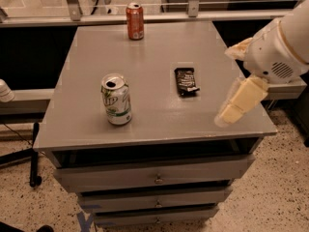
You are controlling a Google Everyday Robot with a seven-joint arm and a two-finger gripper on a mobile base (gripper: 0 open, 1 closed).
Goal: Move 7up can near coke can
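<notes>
The 7up can [116, 99], white and silver with green lettering, stands upright on the front left of the grey table [154, 62]. The coke can [134, 21], orange-red with a silver top, stands upright at the table's far edge, well apart from the 7up can. My gripper [232, 83] hangs above the table's right front part, far to the right of the 7up can. Its cream fingers [241, 99] stand apart and hold nothing.
A small black packet [186, 80] lies flat on the table between the gripper and the 7up can. Drawers [154, 178] sit under the tabletop. A glass-and-metal rail [193, 6] runs behind the table. A dark stand base [34, 153] is on the floor at left.
</notes>
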